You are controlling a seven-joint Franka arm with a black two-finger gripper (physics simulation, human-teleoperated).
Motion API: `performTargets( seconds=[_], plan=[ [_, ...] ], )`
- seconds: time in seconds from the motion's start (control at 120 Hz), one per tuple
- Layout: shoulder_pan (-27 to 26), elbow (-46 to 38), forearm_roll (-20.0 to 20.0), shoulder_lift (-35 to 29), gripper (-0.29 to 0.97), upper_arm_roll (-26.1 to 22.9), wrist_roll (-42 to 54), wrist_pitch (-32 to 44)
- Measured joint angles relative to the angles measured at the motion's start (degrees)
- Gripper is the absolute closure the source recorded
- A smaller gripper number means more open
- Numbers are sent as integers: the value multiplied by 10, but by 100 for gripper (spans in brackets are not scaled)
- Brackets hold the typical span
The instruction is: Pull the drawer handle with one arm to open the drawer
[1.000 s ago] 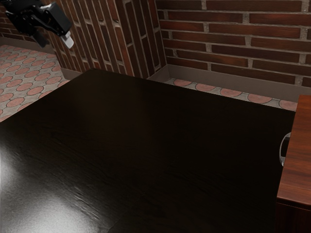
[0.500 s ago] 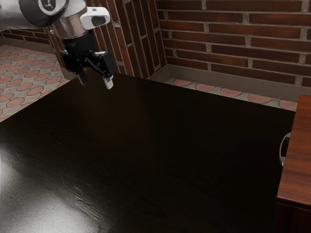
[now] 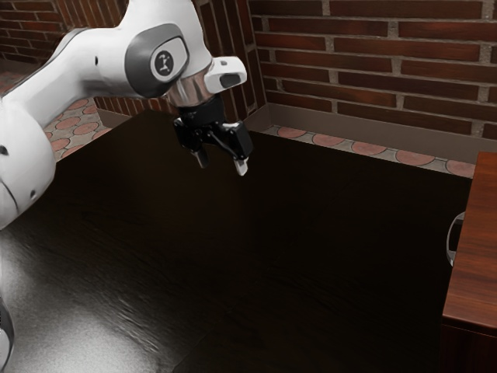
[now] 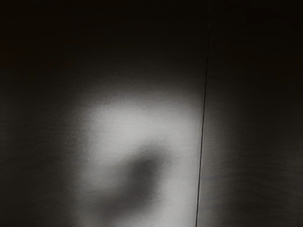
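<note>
Our gripper [image 3: 221, 162] hangs spread and empty over the table [image 3: 233, 256]; drawer handle [image 3: 453, 237] lies well apart toward the exterior view's right, lower down, on the cabinet [image 3: 475, 264].

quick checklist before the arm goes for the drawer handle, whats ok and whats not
1. Fingers open and holding nothing: ok.
2. Drawer handle located: ok, at the exterior view's right edge, on the wooden cabinet.
3. Fingers at the handle: not ok, they hang over the far side of the dark table, well apart from it.
4. Fingers lined up to close on the handle: not ok.
5. Drawer shut or partly open: cannot tell, its front is cut off.
</note>
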Motion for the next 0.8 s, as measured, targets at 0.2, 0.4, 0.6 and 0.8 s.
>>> performTargets(
  seconds=[0.2, 0.4, 0.6, 0.8],
  plan=[
    [-12, -20, -21, 4, 2, -31, -14, 54],
    [-28, -28, -58, 15, 2, -44, -41, 98],
    [-74, -29, -69, 17, 2, -48, -78, 118],
    [-89, -29, -74, 25, 2, -52, -118, 126]
  ],
)
